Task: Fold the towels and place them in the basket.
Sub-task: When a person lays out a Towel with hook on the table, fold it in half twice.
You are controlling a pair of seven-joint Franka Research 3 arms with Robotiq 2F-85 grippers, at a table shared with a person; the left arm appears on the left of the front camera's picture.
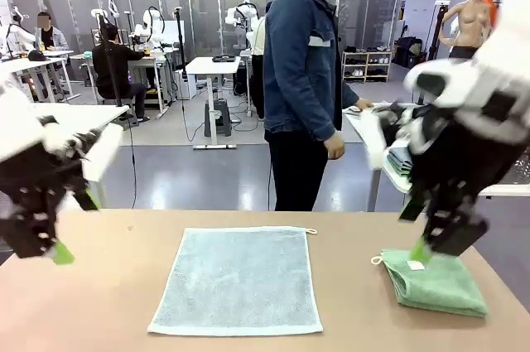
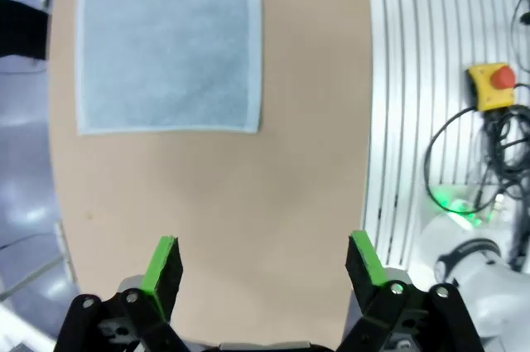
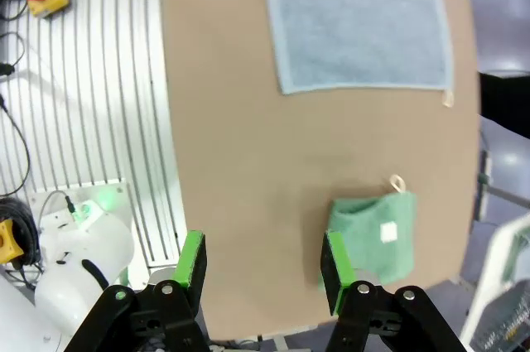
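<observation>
A pale blue towel lies spread flat in the middle of the table, and it fills the top of the left wrist view and of the right wrist view. A green towel lies folded near the right edge, white label and corner loop up. My right gripper hovers high above its left part, open, nothing between the fingers. My left gripper hangs over the bare left part of the table, open wide and empty. A patch of wire mesh, apparently the basket, shows off the table's right side.
A person in a denim jacket stands behind the far edge, one hand on a white side table carrying folded cloths. On my side of the table lie a ribbed metal base, cables and a yellow stop button.
</observation>
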